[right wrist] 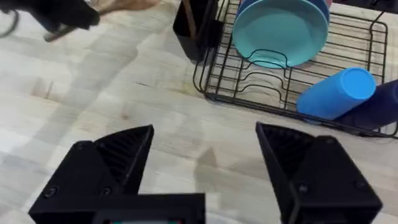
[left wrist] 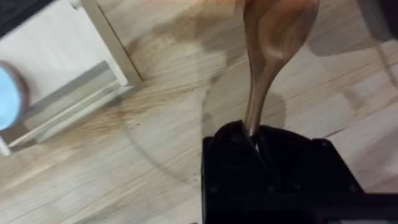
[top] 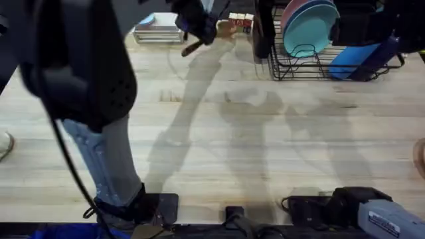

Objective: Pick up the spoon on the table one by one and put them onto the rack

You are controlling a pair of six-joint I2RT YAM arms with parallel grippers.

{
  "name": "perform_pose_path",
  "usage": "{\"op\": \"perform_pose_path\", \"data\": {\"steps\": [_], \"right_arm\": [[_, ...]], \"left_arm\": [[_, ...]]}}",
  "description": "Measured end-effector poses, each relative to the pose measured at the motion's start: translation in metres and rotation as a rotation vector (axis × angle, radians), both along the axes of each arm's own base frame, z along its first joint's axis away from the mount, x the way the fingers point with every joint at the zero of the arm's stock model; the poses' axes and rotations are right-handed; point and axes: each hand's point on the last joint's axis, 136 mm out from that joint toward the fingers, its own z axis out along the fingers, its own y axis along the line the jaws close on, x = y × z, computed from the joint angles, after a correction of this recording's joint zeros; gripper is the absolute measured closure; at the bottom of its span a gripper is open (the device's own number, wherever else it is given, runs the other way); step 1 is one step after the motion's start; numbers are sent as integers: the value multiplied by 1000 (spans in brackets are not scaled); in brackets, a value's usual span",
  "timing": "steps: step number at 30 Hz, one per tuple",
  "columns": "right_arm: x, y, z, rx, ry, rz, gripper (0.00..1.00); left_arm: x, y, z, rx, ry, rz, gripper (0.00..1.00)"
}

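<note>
My left gripper [top: 198, 30] is raised over the far middle of the table [top: 226, 133], just left of the rack [top: 302, 66]. It is shut on the brown wooden spoon [left wrist: 277, 31]. The spoon's handle runs between the fingers [left wrist: 236, 155] and its oval bowl points away over the tabletop. In the overhead view the spoon [top: 192, 48] sticks out below the gripper. The right wrist view shows that spoon [right wrist: 121, 5] in the left gripper [right wrist: 62, 15] far off. My right gripper [right wrist: 205, 155] is open over bare wood, well short of the rack [right wrist: 261, 102].
The rack holds upright teal and pink plates [top: 309, 26], a blue cup [top: 358, 60] lying on its side, and a black utensil holder [top: 262, 30] at its left end. A shallow white box [top: 156, 33] lies at the far left.
</note>
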Motion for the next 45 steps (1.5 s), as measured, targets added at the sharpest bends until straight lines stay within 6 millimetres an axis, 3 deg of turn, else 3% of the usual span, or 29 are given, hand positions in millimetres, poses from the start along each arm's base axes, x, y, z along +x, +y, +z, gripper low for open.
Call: {"op": "perform_pose_path", "data": {"steps": [5, 15, 21, 22, 28, 32, 40, 45], "right_arm": [[0, 0, 0, 0, 0, 0, 7], [0, 0, 0, 0, 0, 0, 7], [0, 0, 0, 0, 0, 0, 7], [0, 0, 0, 0, 0, 1, 7], [0, 0, 0, 0, 0, 0, 7], [0, 0, 0, 0, 0, 0, 7], [0, 0, 0, 0, 0, 1, 7], [0, 0, 0, 0, 0, 1, 7]], "left_arm": [[-3, 1, 47, -25, -93, -2, 958], [-9, -4, 118, -102, -254, -24, 957], [-15, -26, 173, -212, -392, -99, 957], [-23, -53, 201, -302, -459, -176, 957], [-37, -90, 215, -395, -474, -267, 957], [-38, -109, 234, -442, -546, -314, 957], [-44, -135, 260, -528, -617, -347, 957], [-39, -141, 281, -610, -691, -328, 957]]}}
